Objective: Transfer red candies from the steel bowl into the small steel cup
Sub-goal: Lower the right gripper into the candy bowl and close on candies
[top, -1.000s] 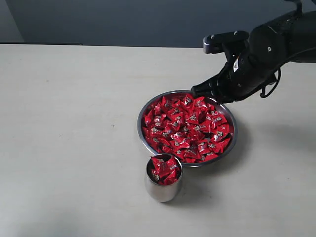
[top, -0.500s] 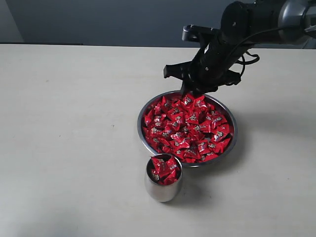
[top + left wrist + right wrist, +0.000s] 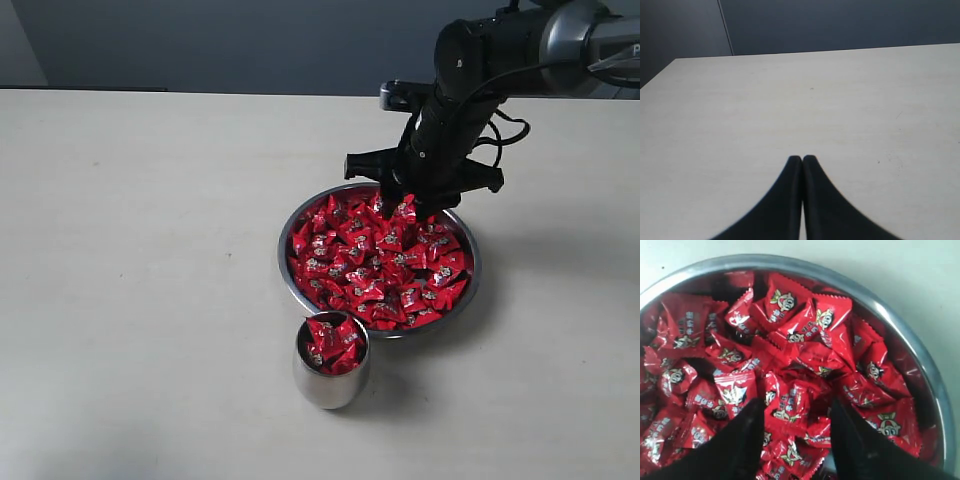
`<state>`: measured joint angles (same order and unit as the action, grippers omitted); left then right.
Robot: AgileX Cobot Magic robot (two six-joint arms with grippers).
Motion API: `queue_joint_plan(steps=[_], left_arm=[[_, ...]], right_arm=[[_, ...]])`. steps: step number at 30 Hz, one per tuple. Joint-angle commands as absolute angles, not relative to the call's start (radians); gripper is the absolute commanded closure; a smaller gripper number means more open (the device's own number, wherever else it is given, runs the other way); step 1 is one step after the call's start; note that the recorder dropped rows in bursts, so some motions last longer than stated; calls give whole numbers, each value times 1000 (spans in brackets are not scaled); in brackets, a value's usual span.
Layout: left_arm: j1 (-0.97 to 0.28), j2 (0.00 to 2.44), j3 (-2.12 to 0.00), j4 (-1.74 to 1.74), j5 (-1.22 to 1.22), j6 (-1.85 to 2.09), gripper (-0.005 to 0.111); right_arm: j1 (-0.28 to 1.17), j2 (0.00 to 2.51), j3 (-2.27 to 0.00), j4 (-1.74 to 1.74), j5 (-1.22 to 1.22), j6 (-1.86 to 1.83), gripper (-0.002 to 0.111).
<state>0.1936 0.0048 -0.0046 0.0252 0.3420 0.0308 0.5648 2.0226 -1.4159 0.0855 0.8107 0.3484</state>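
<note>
Likely a robotics lab — pale worktable (image 3: 150, 250), plain dark wall (image 3: 200, 40), robot arm (image 3: 480, 55).

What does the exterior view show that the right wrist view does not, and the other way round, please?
Only the exterior view shows the small steel cup, filled with red candies and standing right by the steel bowl, plus the dark arm reaching in. Only the right wrist view clearly shows the fingers spread apart over the pile, and the little printed figures on the wrappers. Both show the steel bowl heaped with red candies.
</note>
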Motion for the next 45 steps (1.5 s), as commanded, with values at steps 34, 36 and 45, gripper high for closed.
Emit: queue_joint_plan(steps=[34,36,45], left_arm=[[187,0,0,27,334,29,106],[187,0,0,27,334,29,106],[187,0,0,27,334,29,106]], right_arm=[[560,2122,-1424,93,773,344,79],[560,2122,-1424,77,773,344,95],[560,2098,-1426,67,795,323,109]])
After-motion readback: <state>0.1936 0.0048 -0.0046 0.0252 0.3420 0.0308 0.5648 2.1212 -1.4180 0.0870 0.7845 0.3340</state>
